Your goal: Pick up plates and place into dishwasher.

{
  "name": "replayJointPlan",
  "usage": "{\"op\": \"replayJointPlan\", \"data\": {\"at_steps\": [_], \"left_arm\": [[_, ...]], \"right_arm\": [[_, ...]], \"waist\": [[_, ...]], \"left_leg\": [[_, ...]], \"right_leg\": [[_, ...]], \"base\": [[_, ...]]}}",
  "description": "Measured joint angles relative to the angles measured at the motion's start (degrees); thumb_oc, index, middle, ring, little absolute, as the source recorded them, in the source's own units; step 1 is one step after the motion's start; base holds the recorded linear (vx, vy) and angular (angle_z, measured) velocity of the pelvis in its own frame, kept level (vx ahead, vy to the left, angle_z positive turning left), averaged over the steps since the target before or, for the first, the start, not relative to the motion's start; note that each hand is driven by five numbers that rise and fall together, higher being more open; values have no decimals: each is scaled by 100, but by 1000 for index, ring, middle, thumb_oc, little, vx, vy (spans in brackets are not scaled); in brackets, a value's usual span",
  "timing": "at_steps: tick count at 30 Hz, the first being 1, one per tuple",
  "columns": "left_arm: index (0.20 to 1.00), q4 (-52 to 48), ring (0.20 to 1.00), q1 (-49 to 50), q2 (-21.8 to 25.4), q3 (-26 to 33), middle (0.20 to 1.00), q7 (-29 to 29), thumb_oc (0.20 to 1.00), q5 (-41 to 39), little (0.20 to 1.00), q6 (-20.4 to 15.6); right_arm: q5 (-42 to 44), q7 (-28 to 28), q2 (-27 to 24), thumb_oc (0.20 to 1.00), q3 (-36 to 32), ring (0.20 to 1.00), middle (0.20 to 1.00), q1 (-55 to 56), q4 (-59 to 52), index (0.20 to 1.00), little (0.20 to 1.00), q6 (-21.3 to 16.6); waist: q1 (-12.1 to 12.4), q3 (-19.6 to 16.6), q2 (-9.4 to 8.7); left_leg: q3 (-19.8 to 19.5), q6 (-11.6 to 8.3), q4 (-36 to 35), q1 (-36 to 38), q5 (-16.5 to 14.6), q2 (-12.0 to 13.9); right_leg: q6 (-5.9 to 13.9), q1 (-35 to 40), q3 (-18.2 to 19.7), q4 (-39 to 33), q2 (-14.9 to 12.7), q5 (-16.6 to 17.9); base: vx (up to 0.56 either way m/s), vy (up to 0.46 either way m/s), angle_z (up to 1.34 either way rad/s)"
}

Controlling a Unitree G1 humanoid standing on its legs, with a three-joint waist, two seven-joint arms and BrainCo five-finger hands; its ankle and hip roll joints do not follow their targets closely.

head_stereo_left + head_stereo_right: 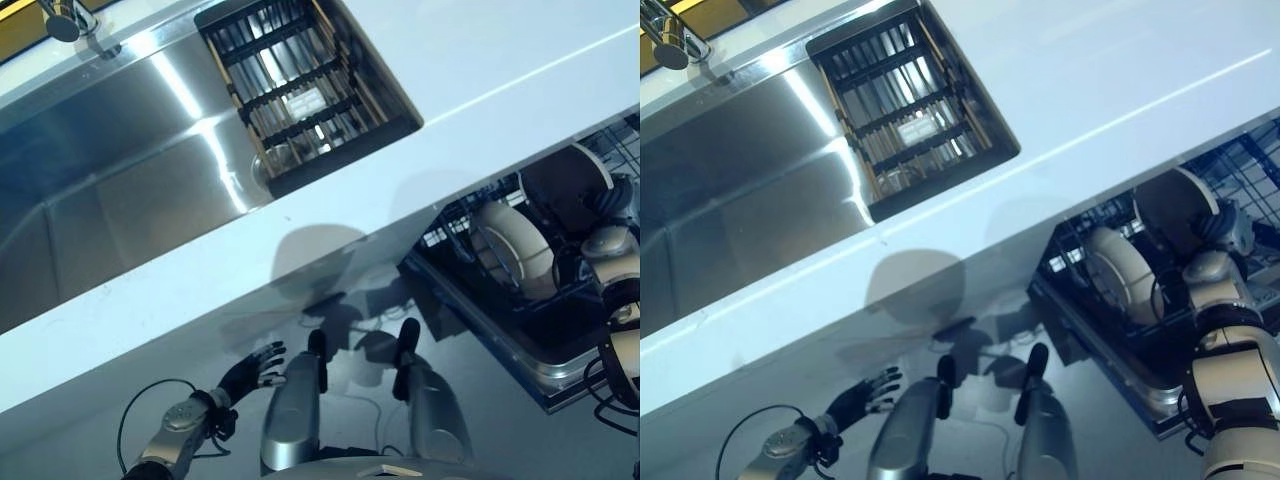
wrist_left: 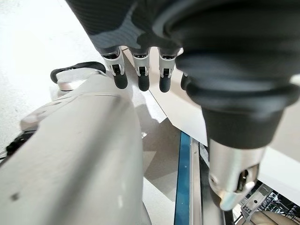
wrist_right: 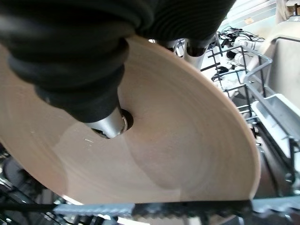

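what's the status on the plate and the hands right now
Right robot hand pinching a tan plate over the dishwasher rack. Left robot hand open, low by the counter, holding nothing. A white plate already stands in the rack beside it.

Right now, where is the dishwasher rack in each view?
Left eye view: dishwasher rack at right, under counter.
Right eye view: rack at right.
Left wrist view: rack in lower right corner.
Right wrist view: rack at right, behind the brown plate.
Shared landmark: that plate, in the right robot hand.
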Motion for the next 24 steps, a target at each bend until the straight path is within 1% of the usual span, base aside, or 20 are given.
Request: {"op": "replayJointPlan", "data": {"at_steps": [11,16,17,18,19,24], "left_arm": [[1000,0,1000,-56,2,1,1000,2,1000,-57,1000,-1],[1000,-2,1000,-55,2,2,1000,3,1000,-57,1000,0],[1000,-2,1000,-55,2,2,1000,3,1000,-57,1000,0],[1000,-2,1000,-54,2,2,1000,3,1000,-57,1000,0],[1000,-3,1000,-57,2,4,1000,3,1000,-57,1000,0],[1000,-7,1000,-60,2,3,1000,2,1000,-57,1000,0]], "right_arm": [[1,27,-4,200,7,200,200,-1,47,200,200,61],[0,123,-25,200,5,200,200,-1,161,200,200,116],[0,126,-25,645,6,645,645,-1,165,645,645,126],[0,133,-25,944,6,944,944,-1,167,944,944,138],[0,159,-24,1000,6,1000,1000,-1,167,1000,1000,156],[1,194,-21,1000,5,1000,1000,-1,167,1000,1000,215]], "waist": [[2,0,0],[1,0,0],[3,0,0],[2,0,0],[-2,0,0],[0,0,0]], "left_leg": [[14,1,-5,17,2,2],[36,1,-14,55,2,5],[48,1,-28,89,3,5],[58,2,-39,118,3,6],[61,2,-44,130,3,6],[84,18,-45,121,13,0]], "right_leg": [[-10,13,-2,-12,-2,10],[-13,33,3,-15,-2,14],[-12,53,9,-23,-2,17],[-10,74,15,-30,-1,19],[-10,90,17,-40,-1,24],[-2,114,30,-134,-1,80]], "base": [[-3,0,0],[2,2,-1],[3,13,-4],[1,11,-3],[0,0,0],[0,0,0]]}}
